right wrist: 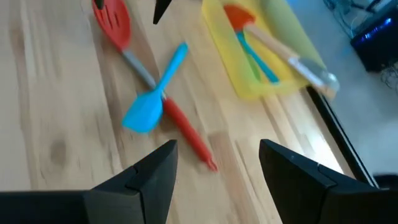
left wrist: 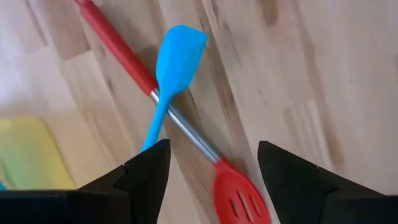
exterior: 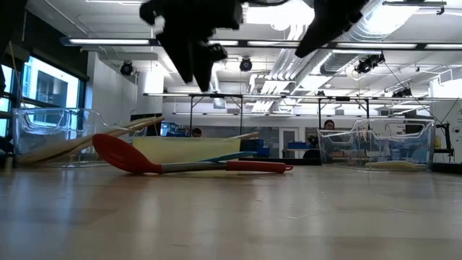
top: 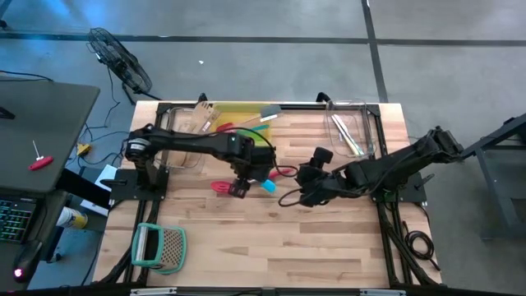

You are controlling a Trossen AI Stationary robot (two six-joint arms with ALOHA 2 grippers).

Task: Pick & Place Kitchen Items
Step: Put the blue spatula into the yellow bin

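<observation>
While my left gripper (top: 239, 188) hovers spread above the table (top: 329, 247), the blue spatula (left wrist: 173, 68) lies crossed over the red slotted spatula (left wrist: 239, 198) beneath it; my right gripper (top: 306, 196) waits nearby, also spread.

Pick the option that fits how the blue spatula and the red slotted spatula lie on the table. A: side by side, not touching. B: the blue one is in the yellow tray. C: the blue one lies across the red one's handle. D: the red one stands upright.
C: in the left wrist view the blue spatula lies across the metal part of the red slotted spatula handle, both flat on the wooden table.
</observation>
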